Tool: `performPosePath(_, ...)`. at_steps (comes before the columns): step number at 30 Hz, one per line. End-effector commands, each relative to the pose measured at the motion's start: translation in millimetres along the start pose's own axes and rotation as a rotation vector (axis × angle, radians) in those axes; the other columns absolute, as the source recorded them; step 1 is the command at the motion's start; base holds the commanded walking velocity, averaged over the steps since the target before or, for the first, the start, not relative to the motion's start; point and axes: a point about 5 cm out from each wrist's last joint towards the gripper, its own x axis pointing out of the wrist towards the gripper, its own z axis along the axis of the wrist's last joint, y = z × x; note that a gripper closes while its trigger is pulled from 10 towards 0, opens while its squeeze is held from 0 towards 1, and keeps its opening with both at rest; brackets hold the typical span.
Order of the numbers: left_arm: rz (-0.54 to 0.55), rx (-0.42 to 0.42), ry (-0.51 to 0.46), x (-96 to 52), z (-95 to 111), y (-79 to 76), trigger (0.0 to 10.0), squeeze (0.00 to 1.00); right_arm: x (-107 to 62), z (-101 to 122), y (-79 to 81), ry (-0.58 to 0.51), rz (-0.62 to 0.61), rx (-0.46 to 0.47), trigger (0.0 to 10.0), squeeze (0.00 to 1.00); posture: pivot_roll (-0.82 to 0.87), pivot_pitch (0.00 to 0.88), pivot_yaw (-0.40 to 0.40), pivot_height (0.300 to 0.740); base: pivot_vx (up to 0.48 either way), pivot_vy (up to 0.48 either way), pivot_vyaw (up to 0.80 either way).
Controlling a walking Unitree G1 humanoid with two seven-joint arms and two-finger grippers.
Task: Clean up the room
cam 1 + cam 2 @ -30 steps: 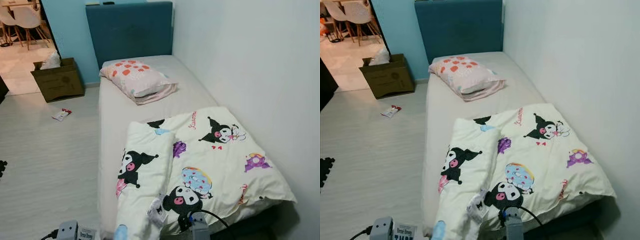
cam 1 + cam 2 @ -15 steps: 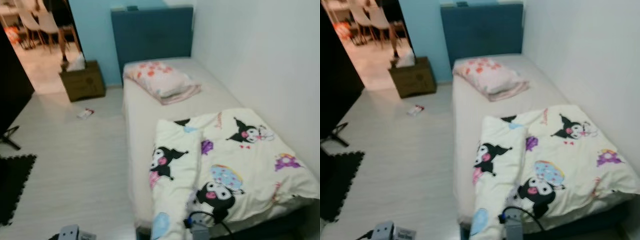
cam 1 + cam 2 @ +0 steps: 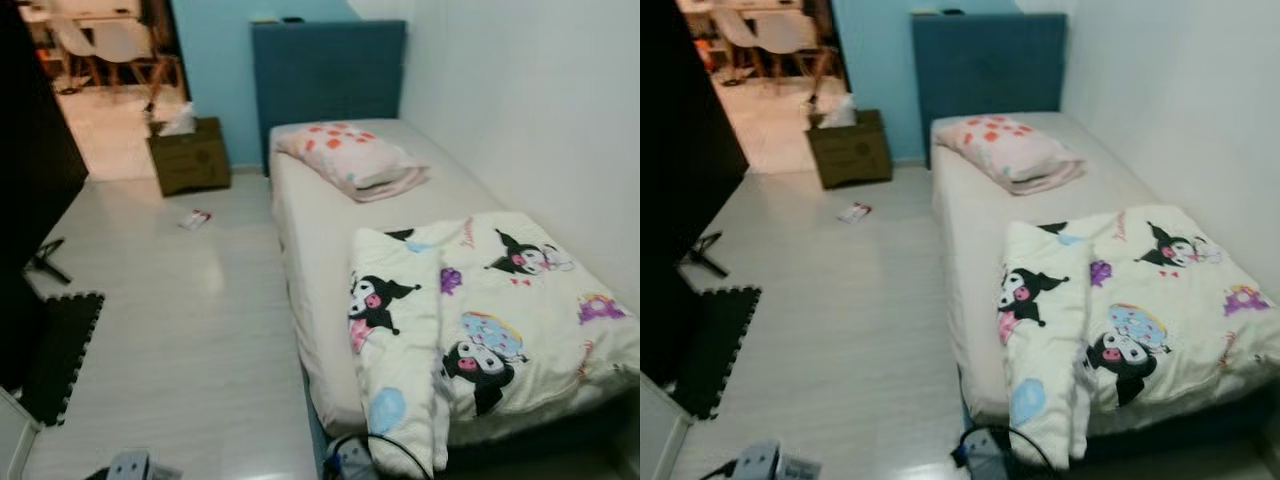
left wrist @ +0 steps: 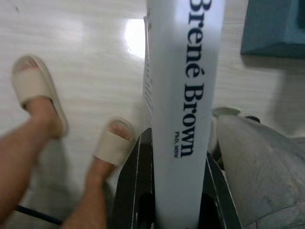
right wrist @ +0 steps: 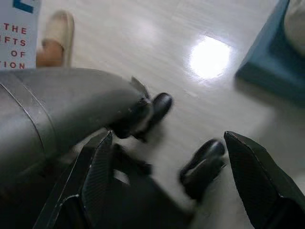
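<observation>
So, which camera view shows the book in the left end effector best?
The left wrist view: the book stands between the end effector's fingers, its spine reading "Brené Brown". The right wrist view shows a corner of its cover; in the eye views it is barely visible at the bottom edge.

Cream duvet (image 3: pixel 500 330) printed with black-and-white cartoon characters, purple and pale blue motifs, red script. Pink pillow (image 3: pixel 350 160) dotted with orange-red blotches. Off-white sheet (image 3: pixel 320 250) on a dark teal bed frame (image 3: pixel 325 70), against a light blue wall (image 3: pixel 215 60) and a white one (image 3: pixel 530 100). Pale grey wood-grain floor (image 3: pixel 180 330). Olive-brown cardboard box (image 3: pixel 190 157). Black foam mat (image 3: pixel 62 350). Small white-and-red packet (image 3: pixel 195 218). White book (image 4: pixel 183 95) with dark navy lettering on the spine, between black fingers (image 4: pixel 128 186). Beige slippers (image 4: pixel 33 90) on a person's feet.
</observation>
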Motion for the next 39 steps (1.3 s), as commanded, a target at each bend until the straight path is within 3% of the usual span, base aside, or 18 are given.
performPosePath(1,0.005,-0.021,0.0,0.1,-2.0,-1.2,10.0,0.0,-1.6,-10.6,-1.2,0.03,-0.023,-0.019,10.0,0.0,0.13,0.0,-0.021,0.74,0.0,0.0,0.0)
performPosePath(4,0.007,-0.018,0.006,-0.3,-3.7,-0.3,10.0,0.0,-3.4,-15.7,-5.1,0.026,-0.062,0.039,10.0,0.0,0.12,0.0,-0.019,0.74,0.0,0.0,0.0)
performPosePath(6,-0.007,-0.014,0.005,-0.4,-4.9,-1.4,10.0,0.0,-5.4,-19.1,-8.8,-0.005,-0.089,0.158,10.0,0.0,0.12,0.0,-0.01,0.74,0.0,0.0,0.0)
performPosePath(9,-0.008,-0.006,0.007,-0.8,-5.4,-0.2,10.0,0.0,-7.3,-23.1,-12.1,-0.019,-0.119,0.233,10.0,0.0,0.12,0.0,-0.01,0.74,0.0,0.0,0.0)
performPosePath(15,-0.008,-0.012,-0.003,-0.3,-2.4,-0.7,10.0,0.0,-7.6,-23.5,-12.9,-0.03,-0.134,0.253,10.0,0.0,0.13,0.0,-0.011,0.74,0.0,0.0,0.0)
performPosePath(30,-0.029,-0.005,-0.011,1.6,3.0,-6.7,10.0,0.0,-10.4,-33.8,-16.5,0.008,-0.179,0.272,10.0,0.0,0.13,0.0,-0.011,0.74,0.0,0.0,0.74)
performPosePath(39,-0.035,-0.004,-0.011,2.4,2.9,-10.3,10.0,0.0,-13.1,-32.6,-23.0,0.012,-0.187,0.242,10.0,0.0,0.14,0.0,-0.024,0.74,0.0,0.0,0.26)
